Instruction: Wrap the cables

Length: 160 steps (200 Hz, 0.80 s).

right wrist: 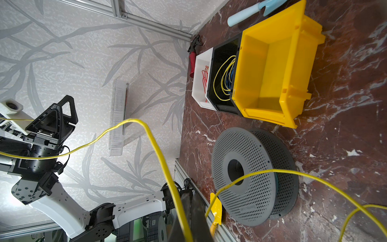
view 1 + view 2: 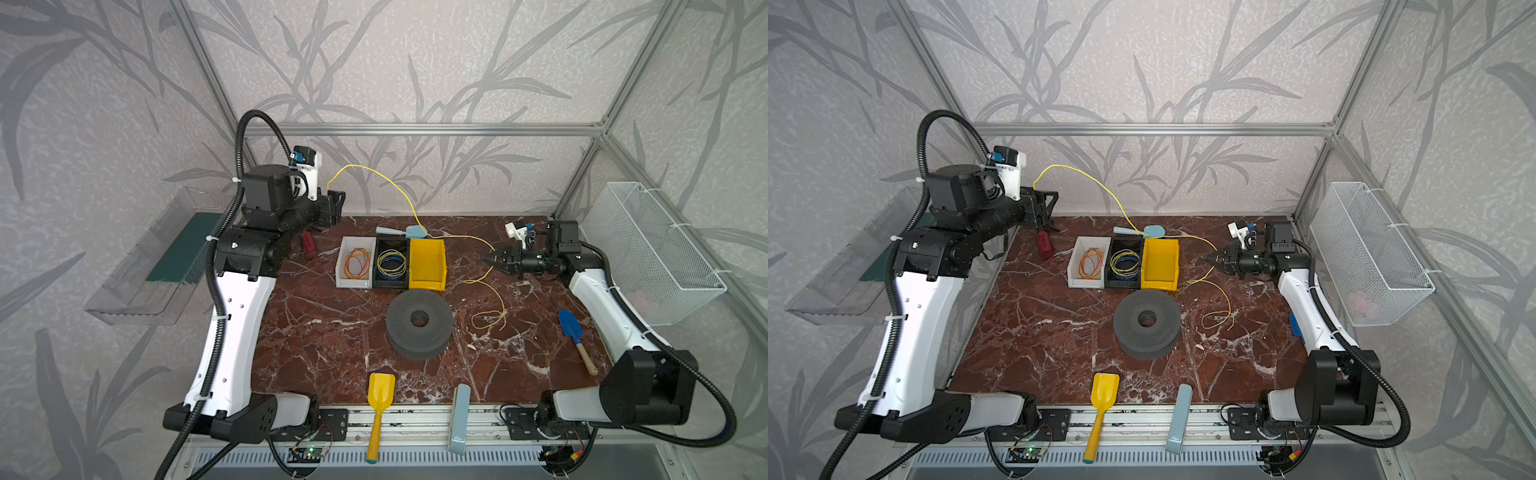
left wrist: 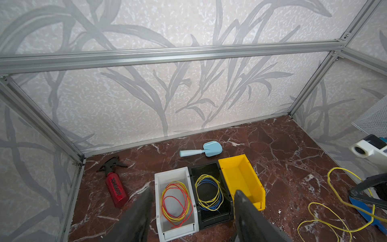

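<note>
Big brown marble worktop (image 2: 332, 332), with a grey perforated spool (image 2: 419, 318) sitting about mid-table and an empty yellow bin (image 2: 427, 286) between it and the far edge.

The left gripper (image 2: 338, 201) is up in the air over the far-left corner, jaws spread wide. The right gripper (image 2: 490, 258) is held well above the table near the right edge, fingers pressed together on the yellow wire (image 1: 132, 120).

That wire arcs through the air from the left gripper and drops past the bin's far-right corner. It runs through the right pinch, and the tail lies in loose loops on the worktop toward the right edge. Can't tell if the left end is hooked on a finger or only resting there.

My guess is it's featherlight, floppy but springy, and slick enough to slide through a loose pinch. I'd grab near the free end.
</note>
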Tool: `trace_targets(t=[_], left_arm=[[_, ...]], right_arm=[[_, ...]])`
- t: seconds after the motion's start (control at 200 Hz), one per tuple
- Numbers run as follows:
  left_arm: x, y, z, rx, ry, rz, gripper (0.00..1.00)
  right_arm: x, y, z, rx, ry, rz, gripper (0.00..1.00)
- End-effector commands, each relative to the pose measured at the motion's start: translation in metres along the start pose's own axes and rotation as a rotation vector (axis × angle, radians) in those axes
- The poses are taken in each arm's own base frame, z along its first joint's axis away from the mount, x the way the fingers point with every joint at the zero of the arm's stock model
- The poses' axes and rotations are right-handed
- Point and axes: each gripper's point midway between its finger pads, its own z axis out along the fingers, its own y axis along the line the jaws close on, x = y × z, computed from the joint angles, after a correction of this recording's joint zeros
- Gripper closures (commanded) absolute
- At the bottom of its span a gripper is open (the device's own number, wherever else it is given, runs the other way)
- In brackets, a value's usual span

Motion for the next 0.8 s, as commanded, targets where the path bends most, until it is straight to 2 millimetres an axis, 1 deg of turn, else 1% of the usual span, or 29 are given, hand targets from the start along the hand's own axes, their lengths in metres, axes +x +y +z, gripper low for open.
trace_targets(t=[0.0, 0.09, 0.23, 0.325, 0.43, 0.505, 0.675, 0.745, 0.795], left_arm=[[-0.007, -0.006, -0.009, 0.031, -0.014, 0.02, 0.45], [-0.007, -0.007, -0.008, 0.04, -0.005, 0.018, 0.57], [-0.009, -0.011, -0.013, 0.057, -0.014, 0.018, 0.68], [-0.008, -0.013, -0.015, 0.071, -0.004, 0.019, 0.77], [-0.004, -0.014, -0.017, 0.073, 0.012, 0.022, 0.93], [-0.002, -0.013, -0.019, 0.065, 0.018, 0.023, 1.0], [-0.001, -0.013, -0.031, 0.056, 0.012, 0.037, 1.0], [0.001, -0.013, -0.034, 0.051, 0.022, 0.047, 1.0], [0.004, -0.008, -0.035, 0.022, 0.036, 0.05, 1.0]], right_arm=[[0.008, 0.013, -0.003, -0.034, 0.011, -0.034, 1.0], [0.008, 0.015, -0.003, -0.037, 0.012, -0.041, 1.0], [0.01, 0.012, -0.002, -0.028, 0.014, -0.037, 1.0], [0.01, 0.01, -0.002, -0.024, 0.015, -0.035, 1.0], [0.009, 0.011, -0.002, -0.024, 0.013, -0.042, 1.0], [0.008, 0.011, -0.002, -0.017, 0.008, -0.046, 1.0], [0.007, 0.005, -0.002, 0.012, 0.003, -0.052, 1.0], [0.006, -0.002, -0.003, 0.056, -0.012, -0.061, 1.0], [0.004, -0.008, -0.003, 0.092, -0.021, -0.071, 1.0]])
